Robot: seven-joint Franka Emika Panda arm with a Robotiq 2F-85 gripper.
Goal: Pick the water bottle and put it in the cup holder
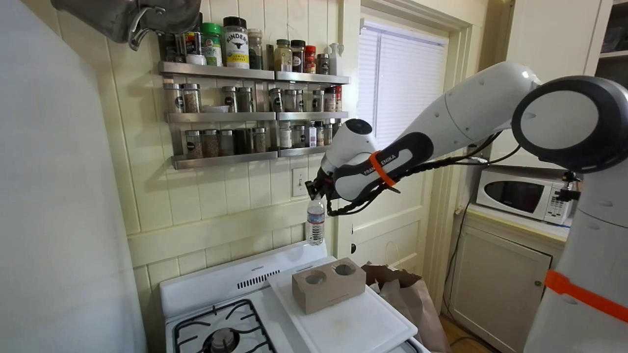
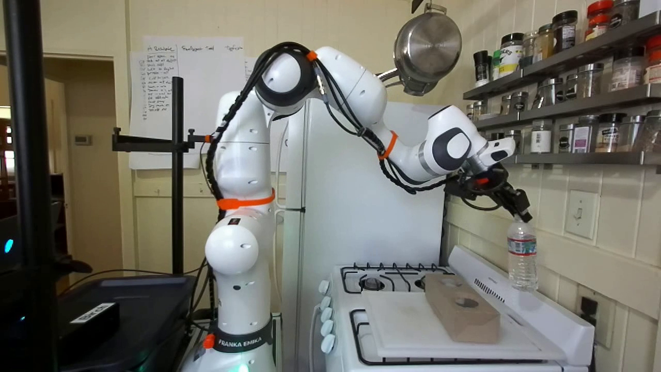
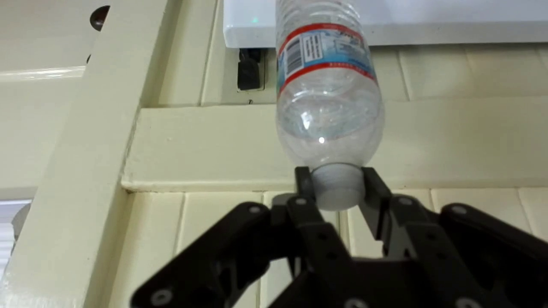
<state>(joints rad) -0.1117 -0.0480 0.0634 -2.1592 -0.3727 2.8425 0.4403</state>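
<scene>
The clear water bottle (image 1: 315, 223) with a white cap and a red and blue label hangs upright in the air near the wall. It also shows in an exterior view (image 2: 522, 258) and in the wrist view (image 3: 327, 98). My gripper (image 3: 337, 184) is shut on its cap, one finger on each side; it also shows in both exterior views (image 1: 319, 190) (image 2: 520, 211). The tan boxy cup holder (image 1: 338, 289) with two round recesses stands on a white board on the stove (image 2: 472, 320). The bottle is above the cup holder's height, off toward the wall, apart from it.
The white board (image 1: 343, 328) covers part of the stove, beside a burner grate (image 1: 221, 318). The stove's back panel (image 2: 521, 305) rises near the bottle. Spice shelves (image 1: 221, 158) hang on the wall above. A paper bag (image 1: 412, 304) stands beside the stove; a fridge (image 2: 372, 191) stands behind.
</scene>
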